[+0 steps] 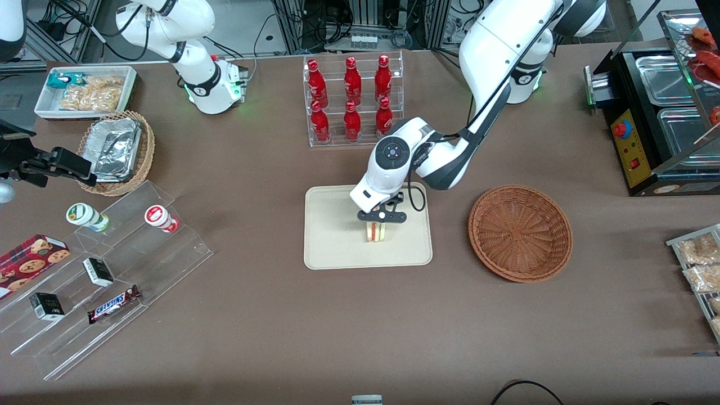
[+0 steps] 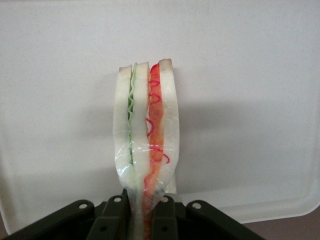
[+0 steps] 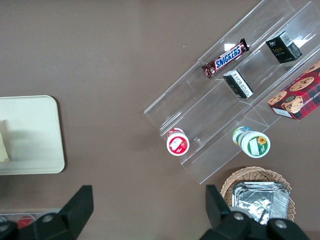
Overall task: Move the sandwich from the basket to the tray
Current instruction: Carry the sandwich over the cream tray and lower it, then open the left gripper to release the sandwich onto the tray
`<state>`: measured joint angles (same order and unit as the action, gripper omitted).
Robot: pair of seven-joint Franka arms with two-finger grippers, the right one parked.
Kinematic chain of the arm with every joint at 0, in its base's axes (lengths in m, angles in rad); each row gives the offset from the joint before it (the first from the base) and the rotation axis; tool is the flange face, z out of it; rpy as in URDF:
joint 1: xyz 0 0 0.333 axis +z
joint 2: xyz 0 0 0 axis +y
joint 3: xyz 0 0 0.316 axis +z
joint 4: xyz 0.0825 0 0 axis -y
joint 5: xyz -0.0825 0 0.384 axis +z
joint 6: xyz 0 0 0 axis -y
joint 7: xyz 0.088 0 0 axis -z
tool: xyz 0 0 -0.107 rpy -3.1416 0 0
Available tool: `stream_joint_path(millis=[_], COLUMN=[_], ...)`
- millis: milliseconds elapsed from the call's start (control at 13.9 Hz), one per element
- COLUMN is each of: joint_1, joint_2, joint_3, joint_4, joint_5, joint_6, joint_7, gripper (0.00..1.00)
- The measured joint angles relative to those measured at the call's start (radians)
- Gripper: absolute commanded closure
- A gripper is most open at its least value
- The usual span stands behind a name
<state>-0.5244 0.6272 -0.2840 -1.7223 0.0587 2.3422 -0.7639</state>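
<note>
- sandwich (image 2: 145,135) is pinched between the fingers of the gripper (image 1: 382,216), standing on edge over the middle of the tray (image 1: 332,247).
- gripper is clamped on the sandwich, and the wrist view shows the soft bread squeezed thin where the fingers (image 2: 112,217) hold it.
- it looks very close to the tray or just touching it; i cannot tell which.
- my guess is the job is almost done, and the step now is to set it down and let go.
- to do that well, go down slowly till the bottom edge rests on the tray, then let the fingers part gently and lift straight up so the sandwich does not tip or stick.
- sandwich is a thin wedge of white bread with green and red layers, wrapped in shiny clear film, so it is squashy and a bit slippery.
- tray is flat, smooth and cream, with round corners and a low rim.
- basket (image 1: 521,232) is round, brown and woven, with nothing in it, and sits beside the tray toward the working arm's end of the table.
- table (image 1: 270,315) has a dull brown top.
</note>
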Motion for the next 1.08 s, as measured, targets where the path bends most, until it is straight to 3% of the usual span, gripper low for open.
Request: stream_joint_path(millis=[144,288,1078], joint_1=[0.0,0.0,-0.012], joint_2=[0.013,0.019,-0.083], joint_3=[0.001,0.001,0.085], joint_4=[0.013,0.017,0.046], joint_5=[0.003,0.023,0.034], joint_6=[-0.001,-0.001,-0.125], joint_7=[0.0,-0.015,-0.094], gripper=[0.44,0.01,0.0])
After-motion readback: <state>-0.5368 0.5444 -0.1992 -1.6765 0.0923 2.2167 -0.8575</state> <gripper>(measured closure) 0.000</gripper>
